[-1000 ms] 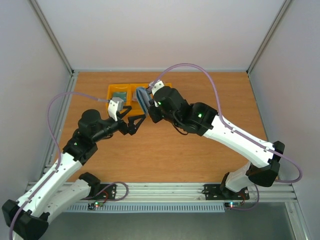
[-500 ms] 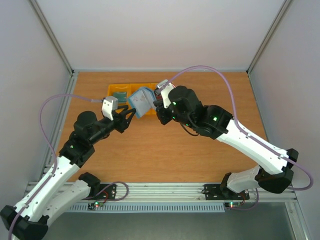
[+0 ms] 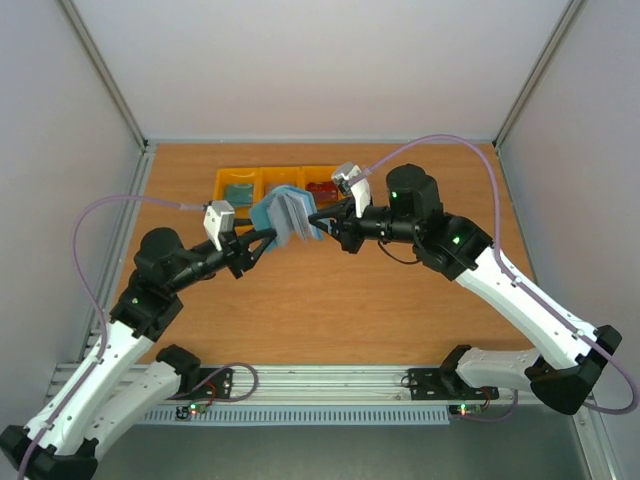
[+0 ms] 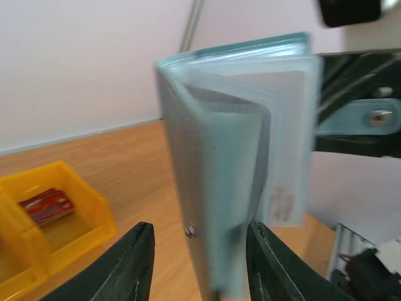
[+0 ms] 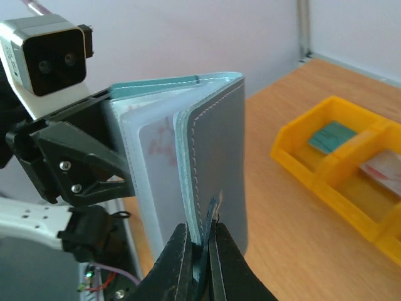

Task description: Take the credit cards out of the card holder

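The teal-blue card holder [image 3: 290, 213] hangs in the air above the table, fanned partly open. My right gripper [image 3: 320, 215] is shut on the edge of its cover [image 5: 219, 157]. My left gripper [image 3: 266, 239] straddles the opposite side, fingers apart; one finger [image 4: 269, 263] sits close against the clear sleeves and the other [image 4: 131, 266] stands off from the holder [image 4: 219, 188]. A whitish card with a reddish mark [image 4: 285, 188] shows inside a sleeve. A red card [image 3: 322, 187] and a teal card [image 3: 238, 190] lie in the bins.
A row of yellow bins [image 3: 230, 172] stands at the back of the wooden table, just behind the holder. Grey walls close in the table on the left, right and back. Both arms reach in from the near edge.
The right arm has swung and turned the holder, which now fans open facing the left arm. The left gripper has narrowed its jaws and come up around the holder's free side.
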Action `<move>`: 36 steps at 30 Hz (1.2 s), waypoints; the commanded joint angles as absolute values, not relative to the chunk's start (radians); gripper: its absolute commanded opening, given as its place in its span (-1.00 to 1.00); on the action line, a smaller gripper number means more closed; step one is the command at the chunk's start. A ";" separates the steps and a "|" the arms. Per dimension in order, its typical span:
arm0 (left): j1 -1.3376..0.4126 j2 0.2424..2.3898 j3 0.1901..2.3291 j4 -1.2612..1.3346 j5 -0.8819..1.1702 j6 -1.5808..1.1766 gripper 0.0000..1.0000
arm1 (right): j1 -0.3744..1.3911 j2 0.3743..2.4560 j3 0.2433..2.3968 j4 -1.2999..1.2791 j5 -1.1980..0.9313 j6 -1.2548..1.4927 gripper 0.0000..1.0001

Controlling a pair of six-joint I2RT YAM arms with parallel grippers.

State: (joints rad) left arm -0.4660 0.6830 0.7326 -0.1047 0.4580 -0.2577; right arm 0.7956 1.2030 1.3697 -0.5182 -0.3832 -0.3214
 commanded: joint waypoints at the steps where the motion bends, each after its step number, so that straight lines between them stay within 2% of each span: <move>1: -0.465 0.667 0.747 -0.015 0.615 -0.284 -0.17 | 0.730 1.169 1.286 -0.282 -0.767 -0.240 -0.98; 5: -0.466 0.656 0.750 -0.051 0.557 -0.268 -0.15 | 0.702 1.176 1.246 -0.162 -0.884 -0.179 -0.98; 13: -0.465 0.615 0.740 -0.112 0.481 -0.238 -0.20 | 0.688 1.164 1.272 -0.261 -0.832 -0.223 -0.97; 25: -0.463 0.617 0.781 -0.227 0.232 -0.166 -0.04 | 0.668 1.158 1.278 -0.302 -0.824 -0.234 -0.97; 29: -0.459 0.604 0.804 -0.267 0.224 -0.141 0.18 | 0.633 1.167 1.277 -0.304 -0.793 -0.180 -0.98; 34: -0.457 0.560 0.843 -0.356 0.303 -0.068 0.58 | 0.601 1.204 1.304 -0.388 -0.658 -0.108 -0.98; 36: -0.457 0.539 0.862 -0.386 0.331 -0.044 0.67 | 0.602 1.206 1.303 -0.400 -0.626 -0.099 -0.98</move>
